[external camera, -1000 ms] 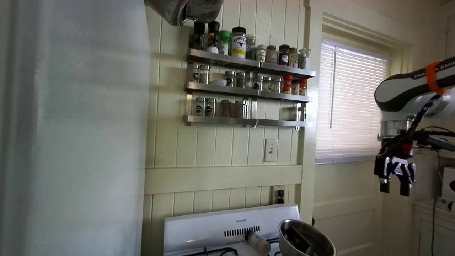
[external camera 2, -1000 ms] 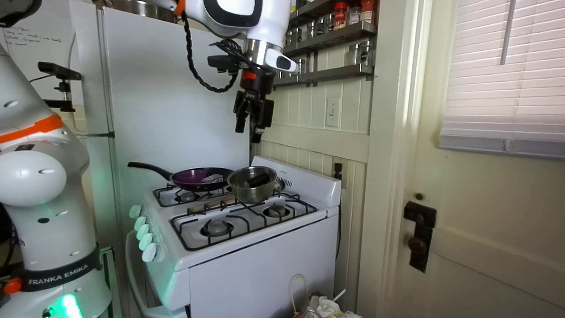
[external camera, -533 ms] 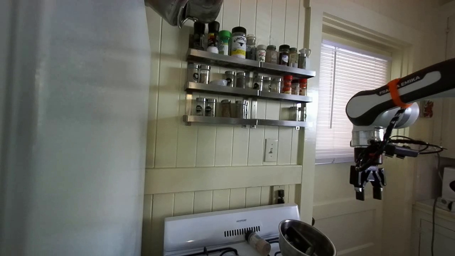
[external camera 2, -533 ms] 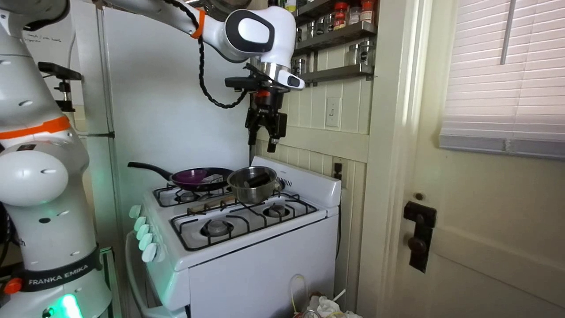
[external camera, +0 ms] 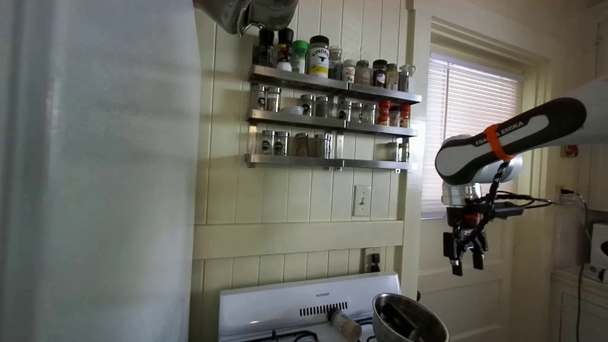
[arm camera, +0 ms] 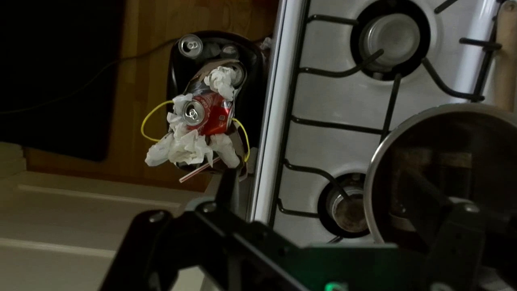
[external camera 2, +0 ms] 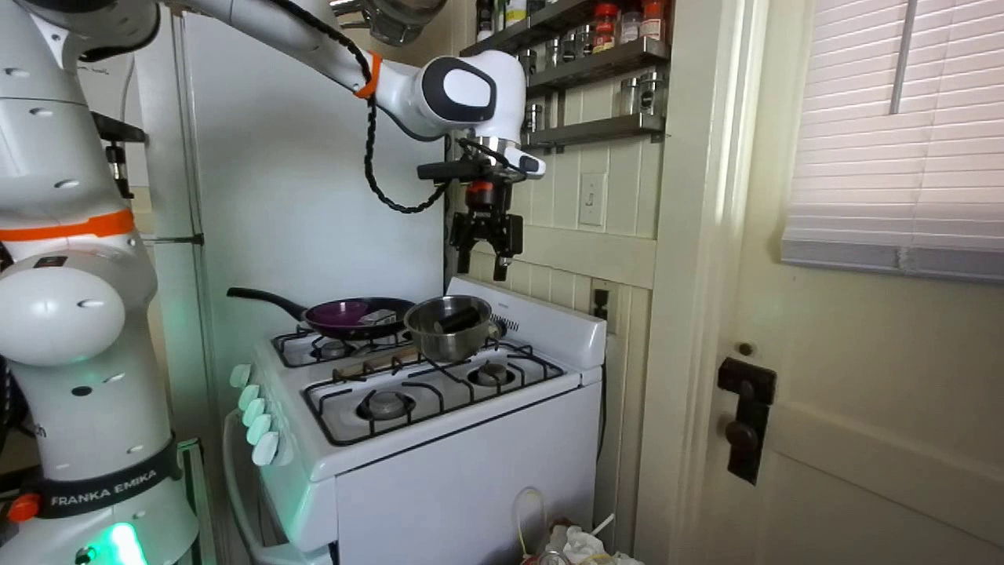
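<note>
We've got the jaws spread apart, hanging higher than the steel pot (external camera 2: 441,346) near them; that pot sits on the stove (external camera 2: 471,463) with a dark object (external camera 2: 459,319) inside (too shadowy for us to name). Beside it, a black frying pan (external camera 2: 359,333) carries a purple dish (external camera 2: 337,314); beyond, spice shelves (external camera: 304,120) line the wall (external camera: 299,199).

Stove (external camera 2: 471,467): one. On it: five visible knobs (external camera 2: 253,411), three visible burners (external camera 2: 386,405), one pan (external camera 2: 361,333), one pot (external camera 2: 437,345), one bottle (external camera: 345,325). Wall (external camera: 294,199): three shelf tiers (external camera: 304,119), one switch (external camera: 361,201).
</note>
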You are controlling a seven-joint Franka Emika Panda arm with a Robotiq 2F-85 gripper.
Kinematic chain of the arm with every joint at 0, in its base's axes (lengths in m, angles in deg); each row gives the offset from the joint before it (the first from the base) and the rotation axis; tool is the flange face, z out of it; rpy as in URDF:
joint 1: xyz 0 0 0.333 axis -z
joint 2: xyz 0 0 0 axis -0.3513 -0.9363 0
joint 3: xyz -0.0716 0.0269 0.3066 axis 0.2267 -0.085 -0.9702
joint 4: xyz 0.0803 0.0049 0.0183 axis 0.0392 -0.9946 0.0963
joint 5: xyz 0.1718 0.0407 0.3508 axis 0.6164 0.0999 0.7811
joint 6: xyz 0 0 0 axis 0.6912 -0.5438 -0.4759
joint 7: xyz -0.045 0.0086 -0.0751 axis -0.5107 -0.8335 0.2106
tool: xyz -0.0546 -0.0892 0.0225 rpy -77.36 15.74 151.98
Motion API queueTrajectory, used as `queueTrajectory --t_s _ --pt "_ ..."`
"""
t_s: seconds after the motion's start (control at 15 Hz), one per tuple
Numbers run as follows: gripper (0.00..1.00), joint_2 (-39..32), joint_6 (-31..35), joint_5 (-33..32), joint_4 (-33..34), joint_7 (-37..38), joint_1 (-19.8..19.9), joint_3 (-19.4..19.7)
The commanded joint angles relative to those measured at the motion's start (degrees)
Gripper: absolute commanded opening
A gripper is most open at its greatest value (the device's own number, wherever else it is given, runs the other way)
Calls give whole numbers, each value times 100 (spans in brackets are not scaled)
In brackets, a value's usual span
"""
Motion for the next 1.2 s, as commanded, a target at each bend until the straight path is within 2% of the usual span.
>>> queueTrajectory --t_s 0.0,0.47,1.13 --pt "100 -284 172 -35 148 257 -153 -151" --pt "100 -233 143 0 116 125 -181 -165" --pt "100 -985 937 154 126 145 -257 -274"
